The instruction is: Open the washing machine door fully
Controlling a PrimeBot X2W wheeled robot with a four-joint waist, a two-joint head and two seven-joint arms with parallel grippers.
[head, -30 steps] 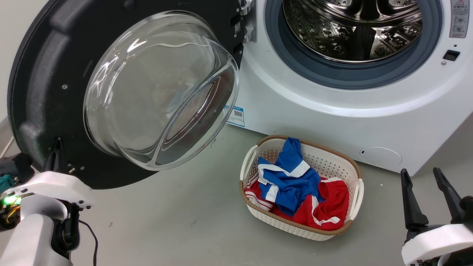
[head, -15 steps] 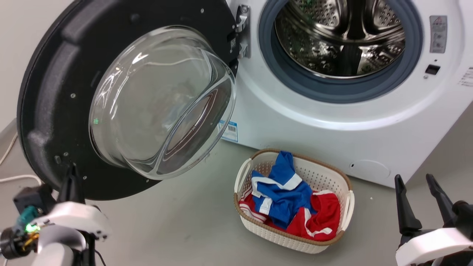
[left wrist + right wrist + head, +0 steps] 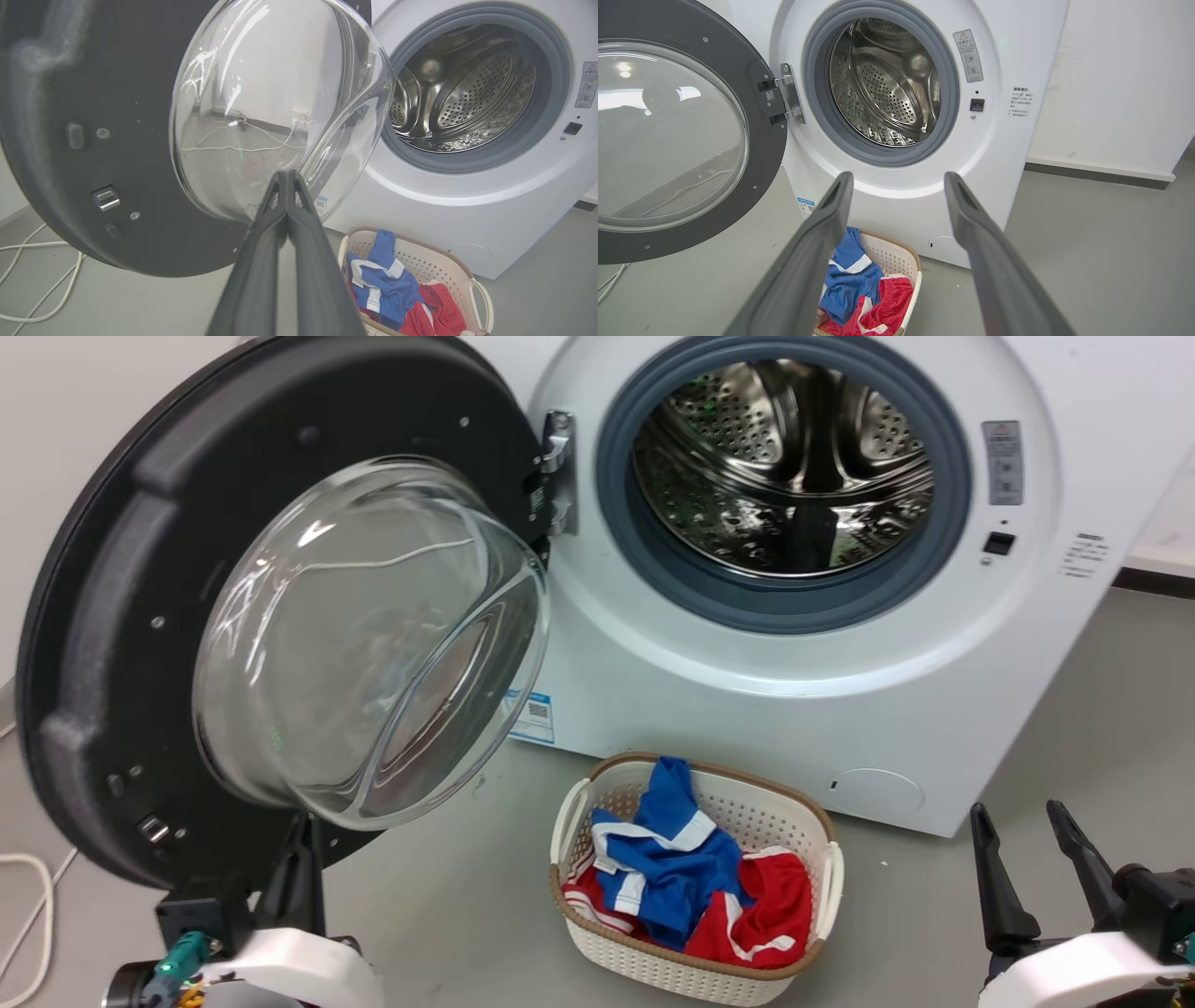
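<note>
The washing machine door (image 3: 112,616) is a big black disc with a clear glass bowl (image 3: 364,635). It stands swung out wide to the left on its metal hinge (image 3: 557,471), also seen at the door (image 3: 70,93) and the door (image 3: 766,140). The white washing machine (image 3: 747,691) shows its steel drum (image 3: 784,476) uncovered. My left gripper (image 3: 301,826) is shut on nothing, just under the door's lower rim; its tips (image 3: 285,175) point at the bowl's underside. Low on the right, my right gripper (image 3: 1016,807) is open, away from the machine (image 3: 1008,56).
A white laundry basket (image 3: 571,812) with blue and red clothes sits on the grey floor in front of the machine, between the two grippers. A white cable (image 3: 37,915) lies on the floor at the far left. A wall stands to the right of the machine.
The head camera has shifted, so the machine sits lower and further left in view. My left gripper has moved from the door's lower left rim to below its bottom edge.
</note>
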